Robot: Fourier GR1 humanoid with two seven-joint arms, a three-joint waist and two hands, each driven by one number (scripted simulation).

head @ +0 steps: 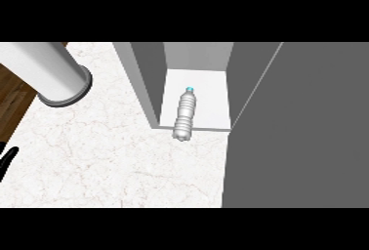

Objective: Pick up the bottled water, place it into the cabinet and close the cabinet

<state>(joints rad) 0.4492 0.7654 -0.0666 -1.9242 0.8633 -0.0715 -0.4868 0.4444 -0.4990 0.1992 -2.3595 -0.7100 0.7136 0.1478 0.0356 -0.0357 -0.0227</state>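
The grey cabinet door (296,122) stands open, far right of the left hand (7,156), whose finger state I cannot tell. The bottled water (185,114) lies in the cabinet (209,105), base overhanging onto the tabletop (108,161). Next: close up.

Black left hand (7,157) (slim fingers)

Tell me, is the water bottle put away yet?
Mostly. The bottled water lies in the cabinet, its base poking over the shelf's front edge. Nothing is being held; only the left hand shows, at the left edge. Left to do: shut the open cabinet door.
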